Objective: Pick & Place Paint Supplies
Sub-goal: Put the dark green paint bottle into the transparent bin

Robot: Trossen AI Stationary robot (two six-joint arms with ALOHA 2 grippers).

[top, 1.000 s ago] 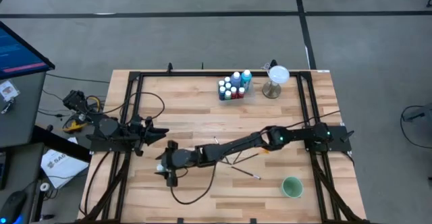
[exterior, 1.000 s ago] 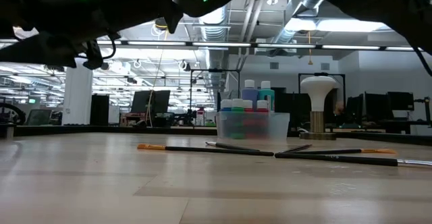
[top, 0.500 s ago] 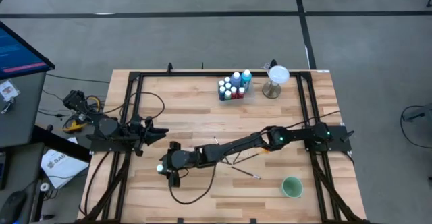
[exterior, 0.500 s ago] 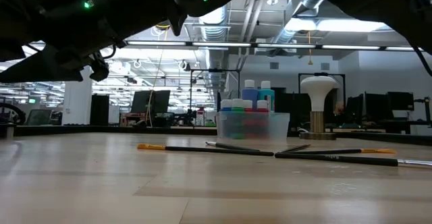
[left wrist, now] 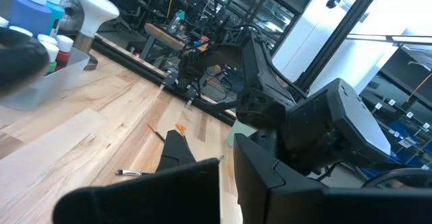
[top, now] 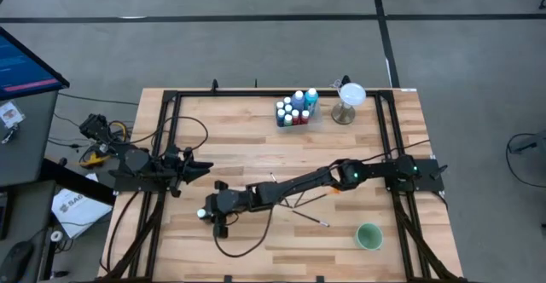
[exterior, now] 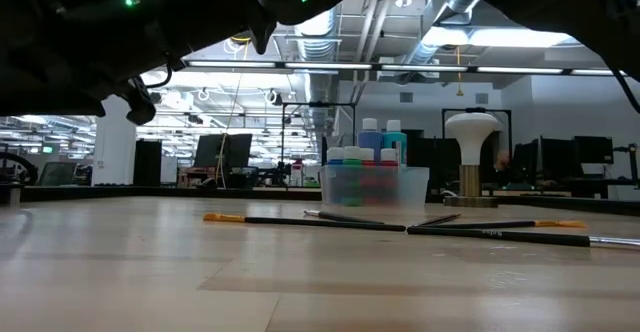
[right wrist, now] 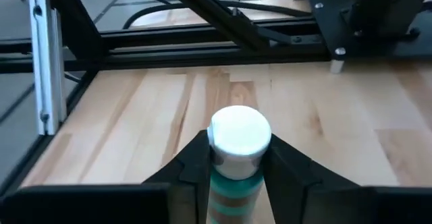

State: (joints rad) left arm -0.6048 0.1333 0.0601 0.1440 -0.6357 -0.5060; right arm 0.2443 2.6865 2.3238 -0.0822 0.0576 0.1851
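The right gripper (top: 207, 214) is stretched far across the pale wooden table (top: 256, 138), well away from the clear plastic bin (top: 294, 112) of white-capped paint bottles (top: 296, 106) at the far edge. In the right wrist view its two dark fingers (right wrist: 192, 163) are clamped on a white-capped teal paint bottle (right wrist: 238, 150), one finger pressed to each side just under the cap, bottle upright.

Back at the bin, the remaining bottles stand packed together, blue, teal, red and green, two of them taller than the rest. The white-topped stemmed stand (top: 349, 101) sits just beside the bin. Between the bin and the near edge of the table lie the thin dark-handled paintbrushes (exterior: 305, 220), flat on the wood, partly under the right arm in the high view. The round green cup (top: 368, 236) sits well apart from the bin, toward the near right corner.

The left gripper (top: 198, 169) waits raised at the table's left edge, fingers nearly together with only a narrow gap and nothing in them.
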